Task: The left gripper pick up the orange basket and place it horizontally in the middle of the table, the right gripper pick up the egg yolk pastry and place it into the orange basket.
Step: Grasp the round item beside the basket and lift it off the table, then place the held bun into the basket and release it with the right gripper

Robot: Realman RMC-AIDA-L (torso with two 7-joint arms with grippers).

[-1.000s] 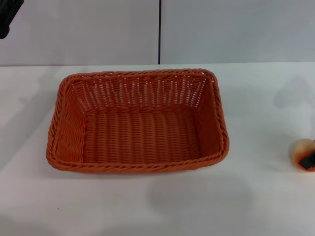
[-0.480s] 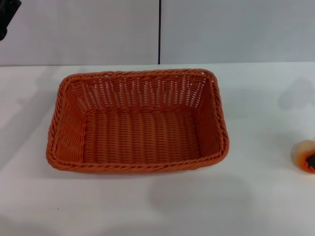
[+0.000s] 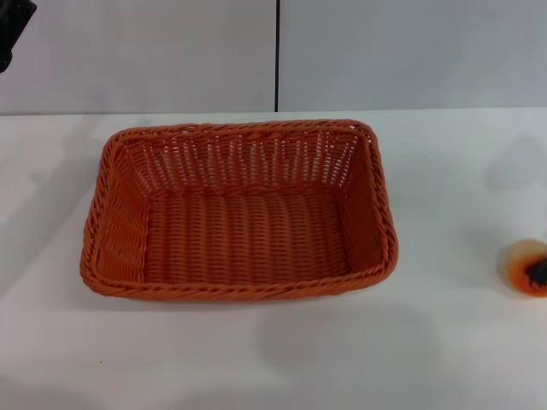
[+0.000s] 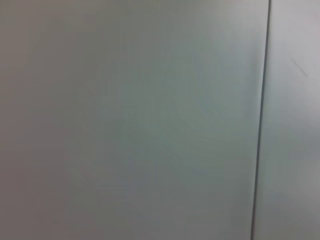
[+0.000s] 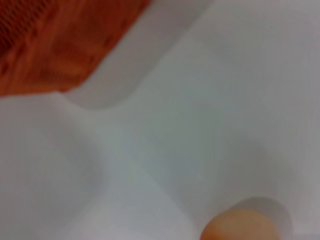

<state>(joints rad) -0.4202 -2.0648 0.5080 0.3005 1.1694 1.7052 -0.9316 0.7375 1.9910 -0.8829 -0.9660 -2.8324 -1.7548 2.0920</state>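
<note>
Right gripper: not seen in the head view; my right wrist view shows none of its fingers, so I cannot tell whether the jaws stand apart or together. That view looks down on the table (image 5: pixel 210 100) with the egg yolk pastry (image 5: pixel 240 226) at one edge and a corner of the orange basket (image 5: pixel 55 45) at the far side, bare white surface between them.

Left gripper (image 3: pixel 12 30): parked high at the far left corner of the head view, only a dark sliver showing, clear of everything; jaw state cannot be told. Its wrist view shows only a plain grey wall panel (image 4: pixel 130 120) with one dark seam.

Egg yolk pastry (image 3: pixel 527 268): on the table at the right edge of the head view, well apart from the basket, on my right arm's side, so the right arm is much the nearer. Small, round, cream at the sides, orange-brown top with a dark patch; partly cut off by the edge. No long axis to speak of.

Orange basket (image 3: pixel 239 209): mid-table, long axis running left to right, upright, nothing in it. Woven, braided rim, slatted walls. By my judgement it already lies as asked.

Governing relation: pastry lies to the right of the basket; the carry would run leftward over the near right rim.
</note>
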